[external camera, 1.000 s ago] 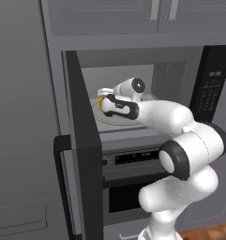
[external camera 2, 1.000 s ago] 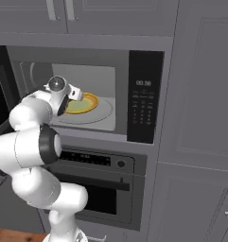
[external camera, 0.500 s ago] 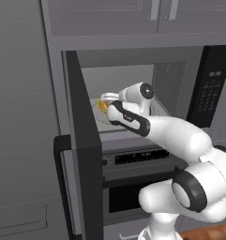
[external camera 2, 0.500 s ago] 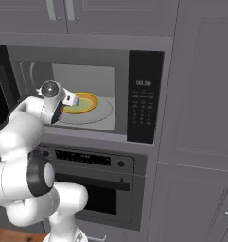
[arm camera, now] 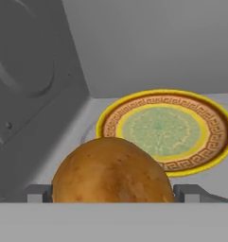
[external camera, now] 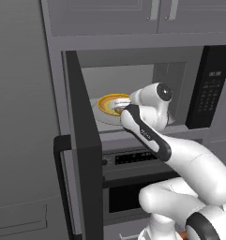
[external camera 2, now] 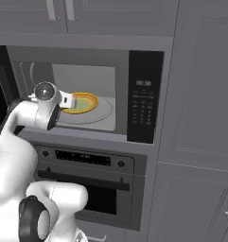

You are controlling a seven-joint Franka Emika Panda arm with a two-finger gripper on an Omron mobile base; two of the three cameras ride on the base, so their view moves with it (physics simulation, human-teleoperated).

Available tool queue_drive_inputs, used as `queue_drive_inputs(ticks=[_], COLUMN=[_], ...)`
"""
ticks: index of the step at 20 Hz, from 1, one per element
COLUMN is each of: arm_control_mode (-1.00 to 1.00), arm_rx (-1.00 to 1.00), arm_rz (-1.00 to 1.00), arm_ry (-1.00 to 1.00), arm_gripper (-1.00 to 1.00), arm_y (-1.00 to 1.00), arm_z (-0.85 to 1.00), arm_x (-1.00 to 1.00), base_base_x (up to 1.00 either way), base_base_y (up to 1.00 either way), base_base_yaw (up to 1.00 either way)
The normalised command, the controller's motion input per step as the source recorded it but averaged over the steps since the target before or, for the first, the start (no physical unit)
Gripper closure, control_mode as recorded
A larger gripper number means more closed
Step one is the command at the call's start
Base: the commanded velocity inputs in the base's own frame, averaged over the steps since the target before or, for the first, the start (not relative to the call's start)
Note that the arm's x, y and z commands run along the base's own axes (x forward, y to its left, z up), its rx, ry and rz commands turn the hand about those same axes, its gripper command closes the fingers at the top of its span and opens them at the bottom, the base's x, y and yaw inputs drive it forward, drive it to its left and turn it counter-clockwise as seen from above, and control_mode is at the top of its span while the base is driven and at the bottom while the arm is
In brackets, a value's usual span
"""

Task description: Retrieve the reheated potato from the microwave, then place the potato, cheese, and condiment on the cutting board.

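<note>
Tool [arm camera: 113, 193] closed on the potato, arm outstretched

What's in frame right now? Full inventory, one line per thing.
potato: 1, brown-tan, inside the microwave at the near edge of the plate, gripped between the jaws
plate: 1, yellow rim, patterned brown band, pale green centre, on the microwave floor
microwave: 1, grey with black keypad strip, built in under the cabinets, door swung open
microwave door: 1, dark, standing open at the left
oven: 1, grey with dark window, below the microwave
upper cabinets: grey, above the microwave
gripper: 1, dark tips, closed on either side of the potato
arm: 1, white, reaching into the microwave
</note>
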Motion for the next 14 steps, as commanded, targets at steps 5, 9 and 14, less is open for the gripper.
queue_drive_inputs(ticks=[5,9,14], arm_control_mode=[-1.0,-1.0,-1.0], arm_rx=[-0.15,-0.03,0.0], arm_rz=[0.02,0.0,0.0], arm_ry=[0.01,0.01,0.0], arm_gripper=[1.0,1.0,1.0], arm_y=[-0.22,-0.23,-0.15], arm_z=[0.14,0.14,0.11], arm_x=[-0.74,-0.72,-0.71], base_base_x=[0.0,0.0,0.0], base_base_y=[0.0,0.0,0.0], base_base_yaw=[0.0,0.0,0.0])
